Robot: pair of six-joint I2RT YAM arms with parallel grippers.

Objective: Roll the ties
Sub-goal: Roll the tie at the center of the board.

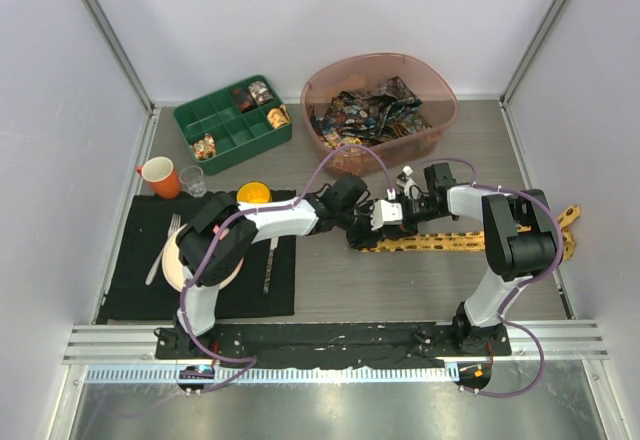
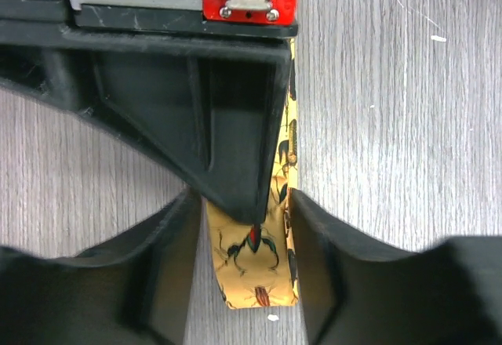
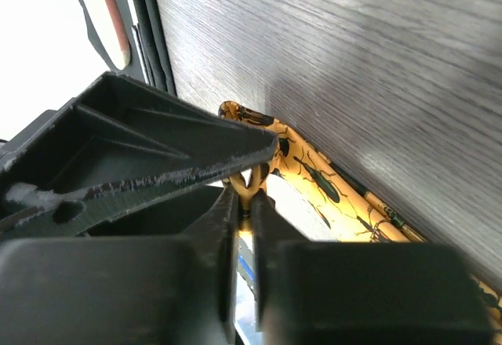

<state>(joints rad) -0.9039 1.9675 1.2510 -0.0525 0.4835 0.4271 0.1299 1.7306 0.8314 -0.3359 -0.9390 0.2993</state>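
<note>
A yellow-orange tie printed with dark insects lies flat along the table, running right from the grippers. Its narrow end sits between the fingers of my left gripper, which is open and straddles it, with a strip of table showing on the left side. From the opposite side my right gripper is shut on a small raised fold of the tie close to that end. In the top view the two grippers, left and right, meet over the tie's left end. Dark printed ties are heaped in a bowl.
The pink bowl stands at the back. A green compartment tray with rolled-up ties is back left. An orange mug, a glass, a yellow bowl and a plate with cutlery sit on or near a black mat.
</note>
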